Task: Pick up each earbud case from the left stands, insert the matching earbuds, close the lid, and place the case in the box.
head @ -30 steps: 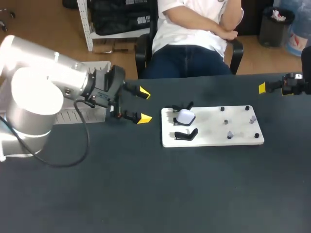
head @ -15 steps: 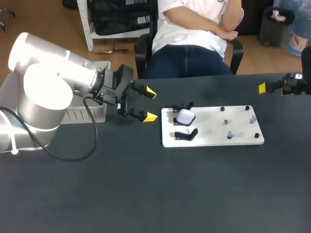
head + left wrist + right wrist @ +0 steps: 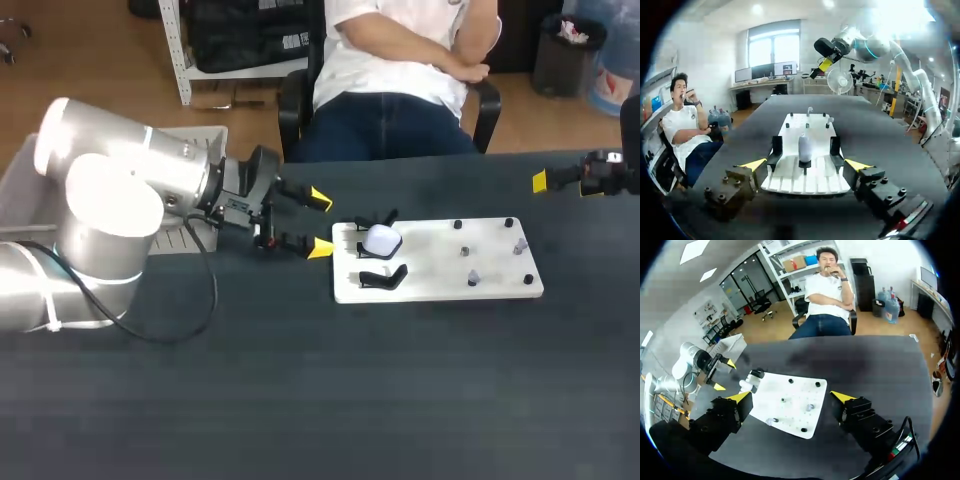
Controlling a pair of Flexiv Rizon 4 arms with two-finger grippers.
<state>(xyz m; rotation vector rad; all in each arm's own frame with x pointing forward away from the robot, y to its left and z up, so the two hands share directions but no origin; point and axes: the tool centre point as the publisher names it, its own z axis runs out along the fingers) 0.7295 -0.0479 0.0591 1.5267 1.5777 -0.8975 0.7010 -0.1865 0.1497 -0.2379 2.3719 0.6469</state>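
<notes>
On the dark bench [image 3: 300,400], a white rectangular board [image 3: 430,285] lies with its long side running left to right. Across its left end stand three black holders [image 3: 384,277]. The middle one carries the white, rounded earbud case [image 3: 381,240], and the two flanking ones are bare. In the left wrist view we see the case standing on end, its long axis upright and its narrow edge turned toward that camera. Our left end effector [image 3: 321,222] sits just beside the board's left edge, its fingers spread wide and gripping nothing, pointing along the board at the case. Our right end effector [image 3: 566,184] is well apart at the bench's far right edge, likewise wide open. Small dark pegs [image 3: 508,222] dot the board's right half.
</notes>
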